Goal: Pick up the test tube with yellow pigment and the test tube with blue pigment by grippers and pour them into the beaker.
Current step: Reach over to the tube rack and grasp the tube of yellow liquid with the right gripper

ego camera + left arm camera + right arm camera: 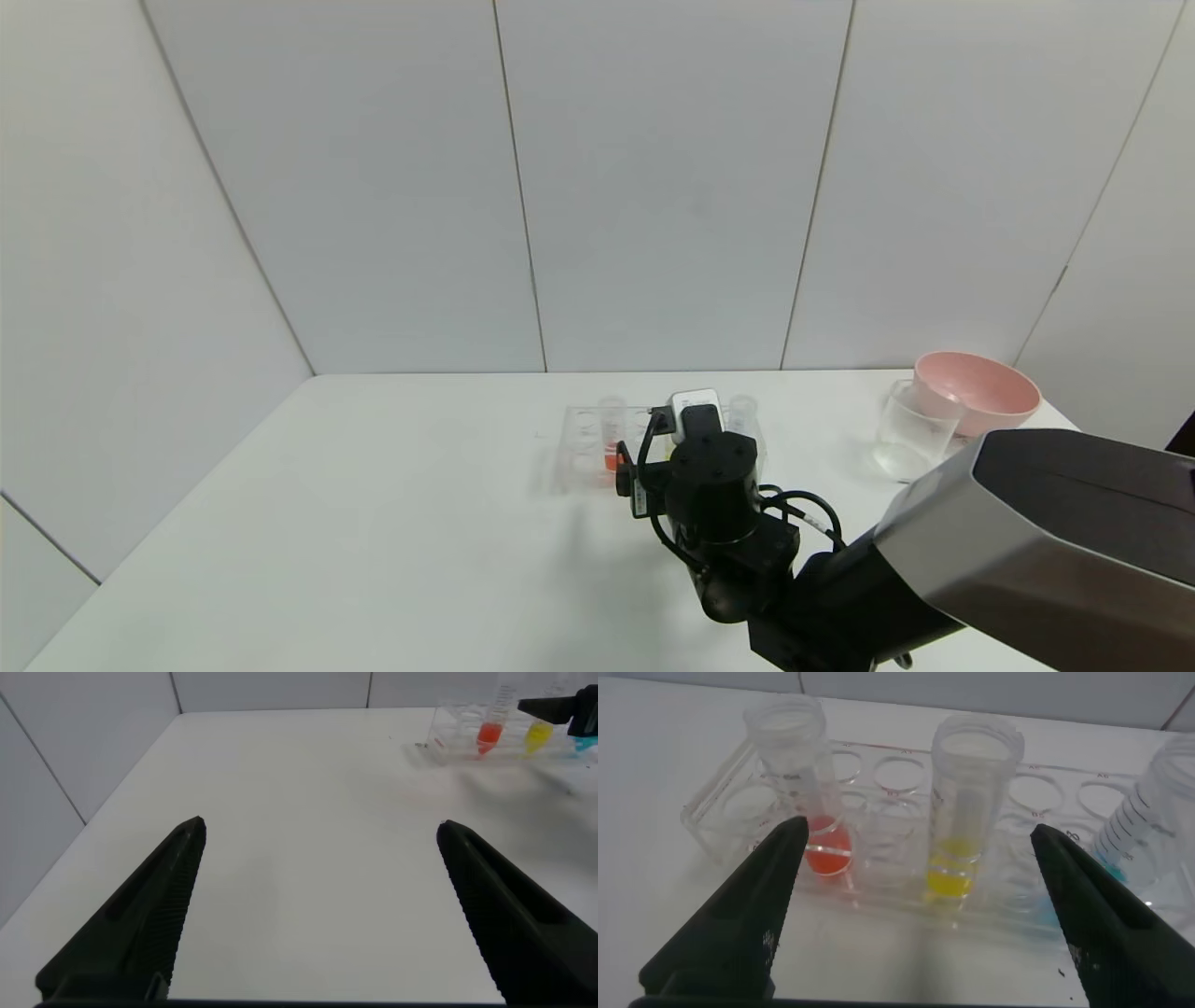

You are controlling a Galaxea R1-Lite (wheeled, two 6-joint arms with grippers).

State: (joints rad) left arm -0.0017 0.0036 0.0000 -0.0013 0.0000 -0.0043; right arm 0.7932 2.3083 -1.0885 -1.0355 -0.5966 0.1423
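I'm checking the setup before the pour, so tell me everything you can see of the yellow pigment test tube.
The test tube with yellow pigment is a short clear tube, plastic by its look, with a rimmed open top and a little bright yellow liquid at its bottom. It stands upright in the clear rack, between the orange-red tube and the blue one. The open right gripper faces it; nothing grips it.

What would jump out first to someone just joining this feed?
The right tool, open wide, sits just before the clear tube rack mid-table, lined up on the test tube with yellow pigment, with an orange-red tube on one side and the test tube with blue pigment on the other. Far right on the table, the beaker stands against a pink bowl.
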